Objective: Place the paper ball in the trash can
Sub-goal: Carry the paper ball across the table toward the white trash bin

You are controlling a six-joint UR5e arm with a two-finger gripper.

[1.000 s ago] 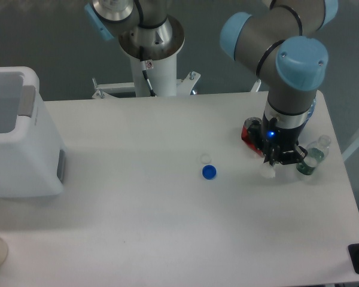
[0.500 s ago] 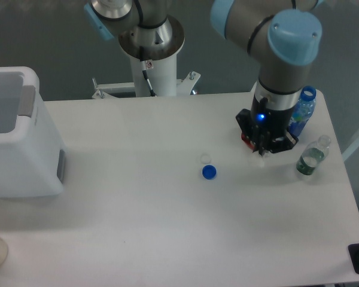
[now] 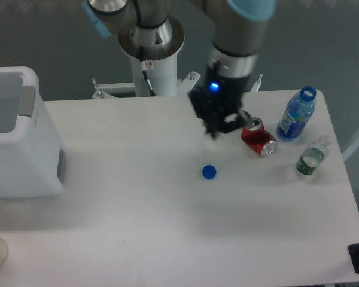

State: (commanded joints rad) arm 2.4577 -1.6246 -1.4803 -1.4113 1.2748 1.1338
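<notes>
Between our gripper's point(image 3: 210, 139) tips we are carrying what looks like the ball point(image 3: 209, 144) above mid-table, jaws closed on it, so pickup looks done and the drop is remaining. We are facing bare tabletop leftward to the can point(image 3: 24, 173), caps point(image 3: 209, 172) sitting below us.

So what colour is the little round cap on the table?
Blue cap, clearest in the fixed camera view.
</notes>
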